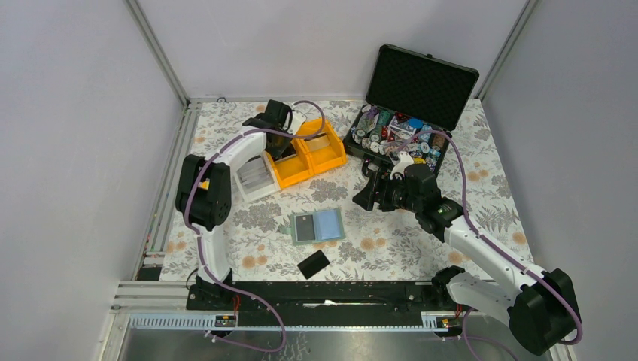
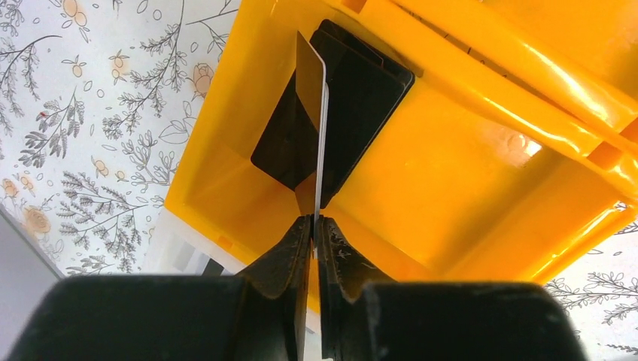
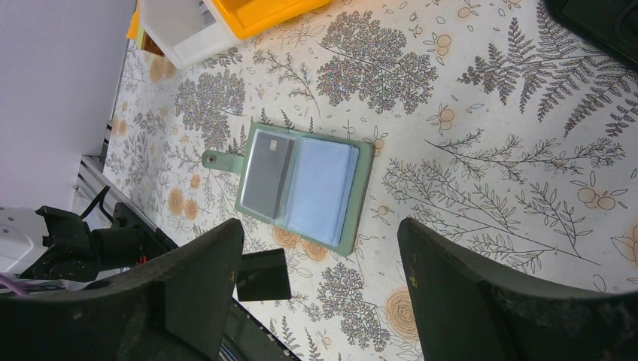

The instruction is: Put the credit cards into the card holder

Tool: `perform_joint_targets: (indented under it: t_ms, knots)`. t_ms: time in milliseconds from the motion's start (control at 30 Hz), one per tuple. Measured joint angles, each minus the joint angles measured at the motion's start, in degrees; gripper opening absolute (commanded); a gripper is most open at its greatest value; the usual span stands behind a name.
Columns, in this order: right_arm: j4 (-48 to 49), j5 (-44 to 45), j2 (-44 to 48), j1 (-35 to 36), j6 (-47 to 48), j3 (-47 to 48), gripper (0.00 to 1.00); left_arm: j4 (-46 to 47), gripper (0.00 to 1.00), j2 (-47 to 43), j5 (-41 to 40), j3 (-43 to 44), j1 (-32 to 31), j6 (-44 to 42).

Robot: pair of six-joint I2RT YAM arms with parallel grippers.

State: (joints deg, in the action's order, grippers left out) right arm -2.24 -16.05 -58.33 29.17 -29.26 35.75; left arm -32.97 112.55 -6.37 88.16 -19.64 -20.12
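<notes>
1. Step in hand: taking one credit card out of storage. The left gripper [image 2: 314, 222] reaches into the yellow bin [image 2: 466, 188], at the upper centre-left of the overhead view.
2. Left claw: the jaws are all but closed. They pinch an edge of a single light-edged card [image 2: 310, 83], which stands on edge. It is just in front of a stack of black cards [image 2: 365, 98] that leans on the bin's far wall. Whether the pinched card touches the stack cannot be told.
3. Right gripper [image 3: 322, 233]: the jaws are spread wide and hold nothing. It hovers to the right of the card holder [image 3: 323, 188].
4. Card holder: it lies open on the floral table [image 3: 489, 113], at the centre of the overhead view. Its left pocket contains a dark card [image 3: 267, 173]. The pale blue right pocket appears empty.
5. A loose black card [image 3: 263, 274] lies flat on the table, below the holder in the overhead view and apart from it.
6. Progress (judgement): early. One card is seated and several remain.
7. Next move (judgement):
   - Lift the pinched card clear of the bin walls.
   - Carry it to the holder.
   - Rotate it from edge-on to nearly flat, aligned with a pocket mouth.
   - The thin edge grip may let the card pivot, and the holder may need steadying by the right arm.
</notes>
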Motion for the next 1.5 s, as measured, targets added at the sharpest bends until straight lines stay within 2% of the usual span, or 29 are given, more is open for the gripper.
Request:
perform_joint_targets:
  t_ms: [133,233,733,1000,1400,1500]
  knots:
    - [0.0,0.0,0.0,0.0,0.0,0.0,0.83,-0.5,0.08,0.3,1.0,0.4,0.3,0.7]
    - [0.0,0.0,0.0,0.0,0.0,0.0,0.83,-0.7,0.00,0.8,1.3,0.8,0.2,1.1]
    - [0.0,0.0,0.0,0.0,-0.1,0.0,0.83,-2.2,0.00,0.9,1.3,2.8,0.5,3.8]
    - [0.0,0.0,0.0,0.0,-0.2,0.0,0.83,-7.2,0.00,0.9,2.1,7.1,1.6,12.1]
    - [0.0,-0.1,0.0,0.0,-0.6,0.0,0.83,-7.5,0.00,0.9,13.8,4.3,7.1,26.3]
    - [0.0,-0.1,0.0,0.0,-0.7,0.0,0.83,-7.4,0.06,0.9,15.1,4.3,7.6,27.8]
